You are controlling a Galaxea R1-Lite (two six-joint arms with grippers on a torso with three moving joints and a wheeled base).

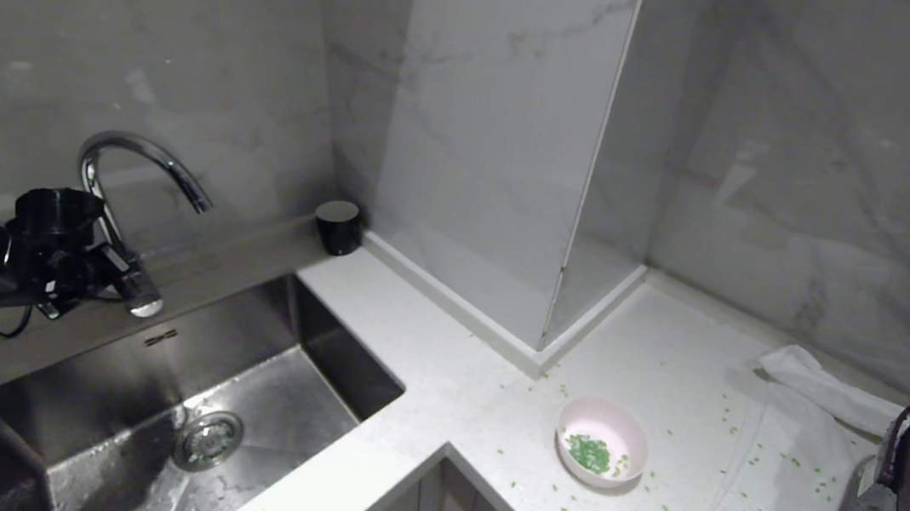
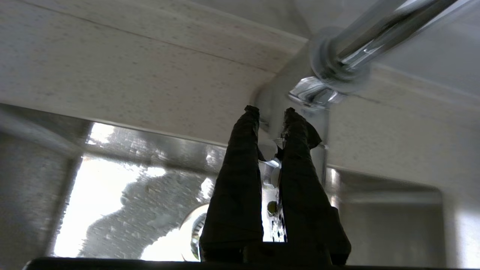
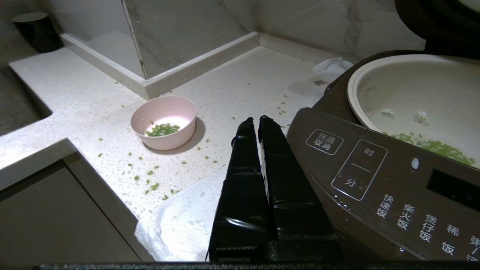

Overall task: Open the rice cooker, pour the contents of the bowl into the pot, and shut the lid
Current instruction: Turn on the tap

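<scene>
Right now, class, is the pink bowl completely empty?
No: the right wrist view shows chopped green bits lying inside the bowl.

One bowl [image 1: 602, 441] sits left of the one rice cooker [image 3: 378, 176], whose one pot [image 3: 408, 93] is uncovered. Left of the bowl are one sink [image 1: 145, 417], one tap [image 1: 128, 192] and one black cup [image 1: 337, 226]. One white cloth [image 1: 791, 465] lies beside the cooker. Green bits [image 1: 588, 452] are too many to count.
</scene>
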